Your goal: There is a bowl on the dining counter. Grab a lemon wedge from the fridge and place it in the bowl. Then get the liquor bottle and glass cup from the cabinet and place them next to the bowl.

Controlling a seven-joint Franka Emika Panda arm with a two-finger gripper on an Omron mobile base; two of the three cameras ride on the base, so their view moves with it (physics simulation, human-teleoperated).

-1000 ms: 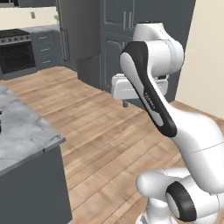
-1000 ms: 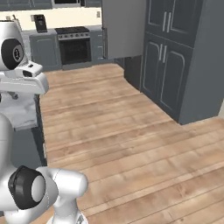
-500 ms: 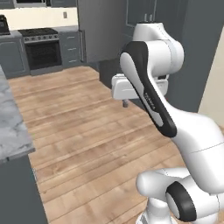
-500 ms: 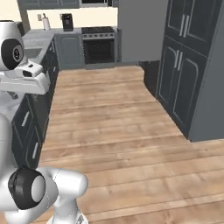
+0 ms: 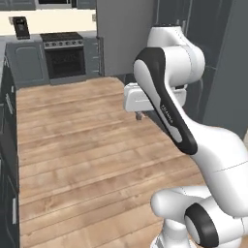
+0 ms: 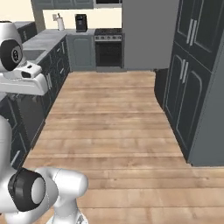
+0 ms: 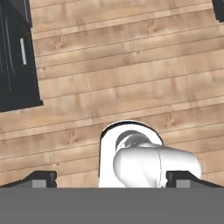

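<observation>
Here, gripper (image 7: 112, 179): I'm holding its fingers wide apart, gripping nothing, pointing down at the floor (image 7: 131, 83).
Kitchen: I'm facing the stove (image 6: 108, 47).

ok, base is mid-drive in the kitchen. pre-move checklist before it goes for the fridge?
1. Gripper open: ok, the fingertips stand wide apart in the hand view.
2. Gripper empty: ok, nothing between the jaws, bare wood floor below.
3. Floor path ahead free: ok, no obstacle on the planks in the base views.
4. Fridge in sight: ok, flat dark grey front beside the stove.
5. Fridge door state: cannot tell, handle not made out.
6. Arm tucked clear of the cupboards: ok.
</observation>
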